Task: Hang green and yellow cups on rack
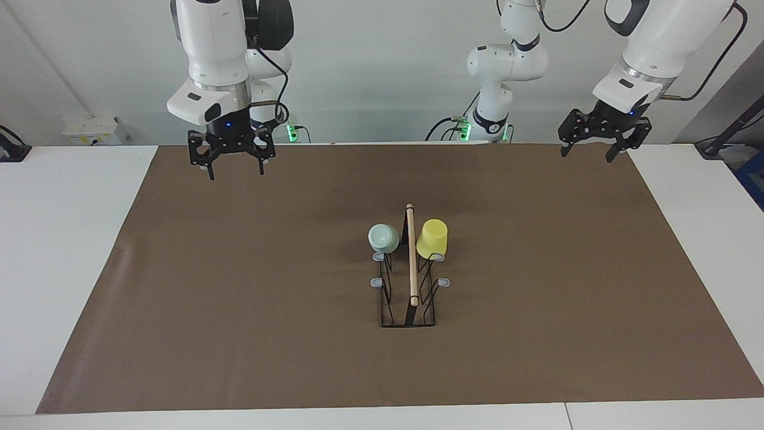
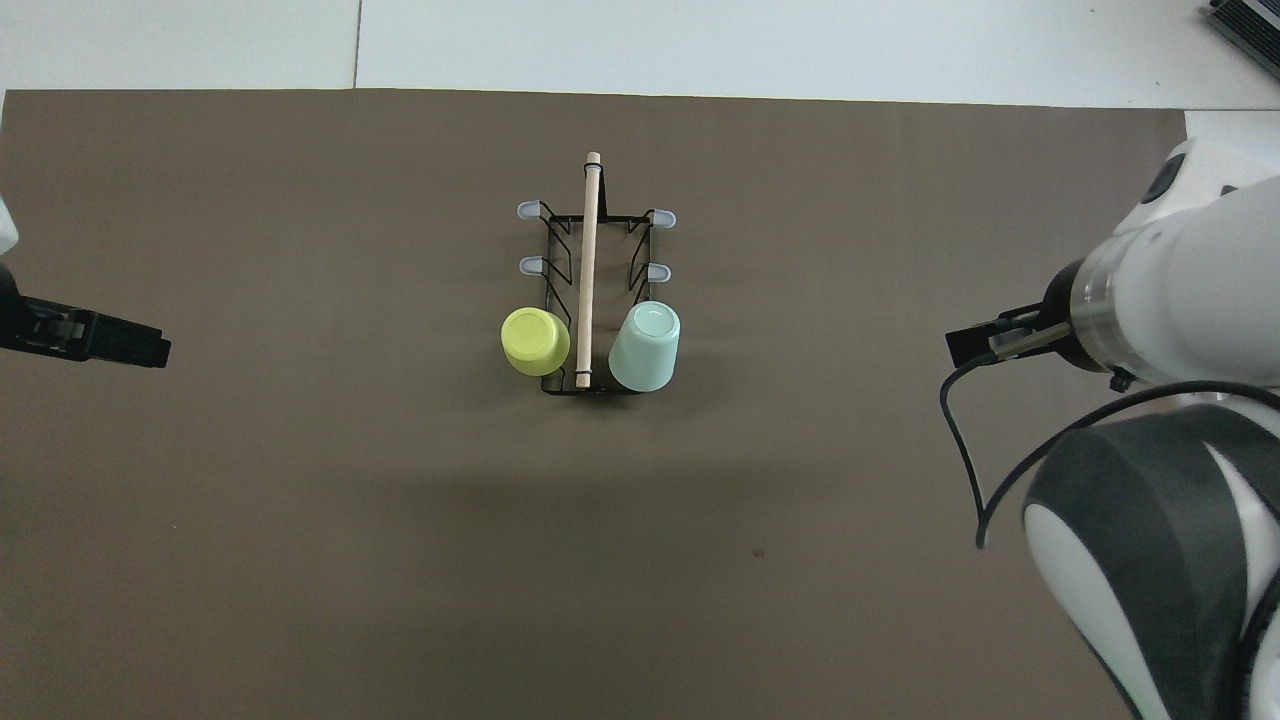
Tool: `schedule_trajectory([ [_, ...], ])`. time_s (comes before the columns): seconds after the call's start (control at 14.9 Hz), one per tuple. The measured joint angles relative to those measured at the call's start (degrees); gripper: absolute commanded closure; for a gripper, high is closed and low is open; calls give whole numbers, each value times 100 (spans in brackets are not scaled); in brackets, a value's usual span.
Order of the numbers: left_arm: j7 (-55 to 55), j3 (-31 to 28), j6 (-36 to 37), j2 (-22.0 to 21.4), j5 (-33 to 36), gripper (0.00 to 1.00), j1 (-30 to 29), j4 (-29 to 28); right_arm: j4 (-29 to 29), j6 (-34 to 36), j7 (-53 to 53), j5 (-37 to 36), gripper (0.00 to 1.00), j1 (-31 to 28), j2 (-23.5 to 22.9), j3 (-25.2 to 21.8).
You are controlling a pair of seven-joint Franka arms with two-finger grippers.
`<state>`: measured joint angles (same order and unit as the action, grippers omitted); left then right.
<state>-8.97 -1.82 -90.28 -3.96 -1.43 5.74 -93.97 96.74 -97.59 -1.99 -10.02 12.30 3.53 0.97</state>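
Note:
The rack [image 1: 412, 257] [image 2: 588, 270], black wire with a wooden rod on top, stands at the middle of the brown mat. The green cup [image 1: 383, 237] [image 2: 645, 347] hangs upside down on a peg at the rack's end nearest the robots, on the right arm's side. The yellow cup [image 1: 433, 239] [image 2: 535, 341] hangs the same way on the matching peg on the left arm's side. My right gripper [image 1: 236, 171] is open and empty, up over the mat's edge near the robots. My left gripper [image 1: 587, 155] is also open and empty, high over the mat's corner.
Grey-tipped pegs [image 2: 529, 265] farther from the robots on both sides of the rack carry nothing. The brown mat [image 1: 239, 298] covers most of the white table [image 1: 59, 239]. A small white box [image 1: 95, 128] sits at the table's edge near the right arm's base.

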Motion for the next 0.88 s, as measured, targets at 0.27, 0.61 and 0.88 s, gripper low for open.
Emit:
schedule_trajectory([
  [0.27, 151, 0, 17, 1, 1, 0, 2, 0, -739, 1085, -329, 400, 0, -208, -155, -61],
  [0.61, 219, 17, 88, 1, 3, 0, 6, -3, -1279, 1451, -435, 964, 0, -702, -460, -83],
  [0.88, 238, 3, 107, 1, 6, 0, 1, -6, -1210, 1443, -435, 980, 0, -763, -542, -83],
])
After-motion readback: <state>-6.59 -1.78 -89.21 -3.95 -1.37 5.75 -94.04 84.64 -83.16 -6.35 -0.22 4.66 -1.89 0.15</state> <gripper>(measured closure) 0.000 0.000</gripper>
